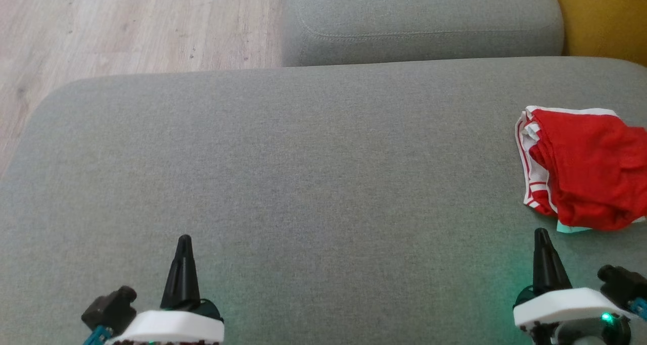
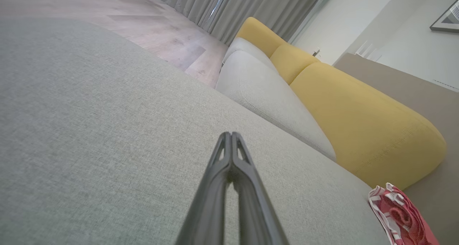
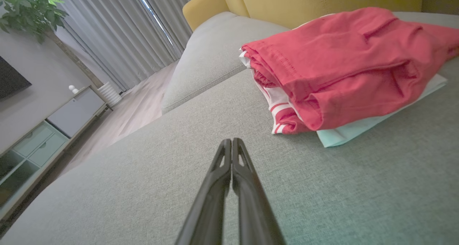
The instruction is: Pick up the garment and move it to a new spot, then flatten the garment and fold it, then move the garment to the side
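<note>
Surface: big grey sofa cushion (image 1: 303, 183), with wood floor (image 1: 126, 27) past its far edge and a second grey cushion (image 1: 419, 21) beyond that.
Left claw (image 1: 184, 240): sits low by the near edge, fingers pointing straight ahead across the cushion. They're pressed together with nothing in them.
Right claw (image 1: 541, 232): same pose, about level with the left one. Fingers are together tip to tip and it's empty too.
Garment (image 1: 586, 168): red with white striped trim, lying in a loosely folded pile. It's just ahead of the right claw and a bit to its right, near but not touching. From the left claw it's well off to the right.
Head view: both claws side by side, well apart, bare cushion between them.
Left wrist view: yellow backrest (image 2: 358, 119) ahead-right of that claw, plus a framed picture (image 2: 446, 19) on the wall. The garment is just a scrap in the lower right corner.
Right wrist view: a pale mint cloth (image 3: 358, 132) pokes out from under the garment. Grey curtains (image 3: 118, 40), a leafy plant (image 3: 28, 8) and a low cabinet (image 3: 53, 130) sit off to that claw's left.
</note>
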{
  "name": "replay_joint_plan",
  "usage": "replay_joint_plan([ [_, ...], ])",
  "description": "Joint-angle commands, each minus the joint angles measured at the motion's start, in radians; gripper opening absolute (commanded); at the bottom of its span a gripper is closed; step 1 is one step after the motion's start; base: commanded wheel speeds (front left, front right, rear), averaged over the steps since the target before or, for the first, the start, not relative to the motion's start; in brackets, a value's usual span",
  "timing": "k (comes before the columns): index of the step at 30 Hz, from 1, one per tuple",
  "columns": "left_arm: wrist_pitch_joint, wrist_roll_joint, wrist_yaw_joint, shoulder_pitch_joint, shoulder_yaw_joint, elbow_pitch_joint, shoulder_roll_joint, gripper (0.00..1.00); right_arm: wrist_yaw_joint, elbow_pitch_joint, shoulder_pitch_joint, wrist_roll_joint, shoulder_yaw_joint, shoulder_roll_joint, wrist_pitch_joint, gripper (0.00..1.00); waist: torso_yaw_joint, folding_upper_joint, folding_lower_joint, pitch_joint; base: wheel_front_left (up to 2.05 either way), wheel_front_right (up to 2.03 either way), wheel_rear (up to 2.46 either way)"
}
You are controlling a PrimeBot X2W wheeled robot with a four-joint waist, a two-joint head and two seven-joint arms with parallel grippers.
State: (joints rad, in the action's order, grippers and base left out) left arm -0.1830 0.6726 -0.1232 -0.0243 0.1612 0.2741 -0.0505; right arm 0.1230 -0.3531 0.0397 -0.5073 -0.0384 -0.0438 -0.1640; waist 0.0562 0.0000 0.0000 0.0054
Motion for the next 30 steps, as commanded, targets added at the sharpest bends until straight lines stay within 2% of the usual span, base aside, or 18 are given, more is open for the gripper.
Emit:
replay_joint_plan([
  [1, 0.007, 0.022, -0.002, 0.053, -0.02, -0.03, -0.012, 0.0, 0.002, 0.038, -0.054, -0.028, 0.0, -0.002, 0.006, 0.0, -0.001, 0.0, 0.0, 0.0, 0.0, 0.0, 0.0],
  [30, 0.084, 0.316, -0.004, 0.075, -0.083, -0.032, -0.019, 0.0, 0.004, 0.06, -0.083, -0.358, -0.023, -0.003, 0.089, 0.0, -0.018, 0.0, 0.0, -0.001, 0.0, 0.0, 0.0],
])
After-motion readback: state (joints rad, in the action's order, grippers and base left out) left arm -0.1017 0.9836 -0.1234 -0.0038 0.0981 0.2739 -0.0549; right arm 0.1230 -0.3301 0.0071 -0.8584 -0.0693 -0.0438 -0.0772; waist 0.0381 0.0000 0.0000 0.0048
